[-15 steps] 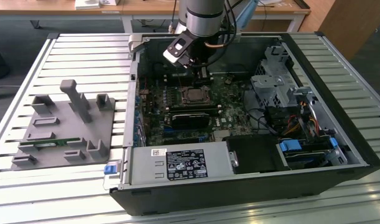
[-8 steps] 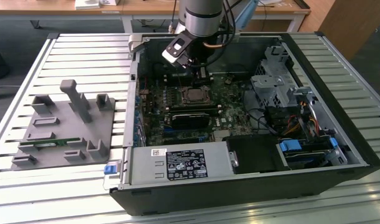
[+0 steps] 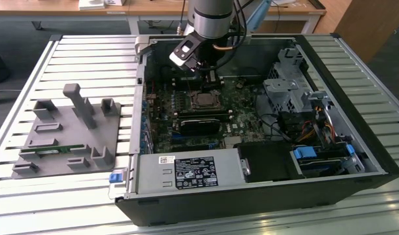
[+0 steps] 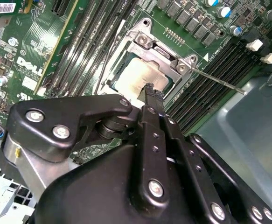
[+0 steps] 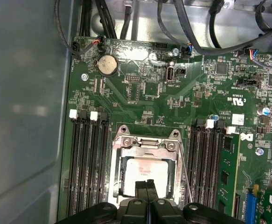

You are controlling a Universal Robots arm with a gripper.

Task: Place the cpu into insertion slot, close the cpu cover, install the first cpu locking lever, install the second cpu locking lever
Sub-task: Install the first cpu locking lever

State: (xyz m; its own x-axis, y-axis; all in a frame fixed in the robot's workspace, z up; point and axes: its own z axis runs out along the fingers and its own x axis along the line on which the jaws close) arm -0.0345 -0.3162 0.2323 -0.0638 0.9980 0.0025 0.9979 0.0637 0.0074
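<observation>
A slatted metal table point(image 3: 88, 54) carries two things directly on it: an open black case point(image 3: 251, 208) lying on its side towards the exterior view's right, and a grey fixture point(image 3: 68, 142) just beside it, towards the exterior view's left

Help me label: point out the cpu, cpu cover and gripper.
cpu point(image 5: 145, 171), first wrist view, its silver top.
cpu cover point(image 5: 147, 148), first wrist view, frame bar.
gripper point(image 5: 147, 184), first wrist view, between fingertips.

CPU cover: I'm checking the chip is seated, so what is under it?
Through the cpu cover's window the cpu's silver top shows. The insertion slot beneath is covered, and the shut gripper hides one edge of the cover.
</observation>
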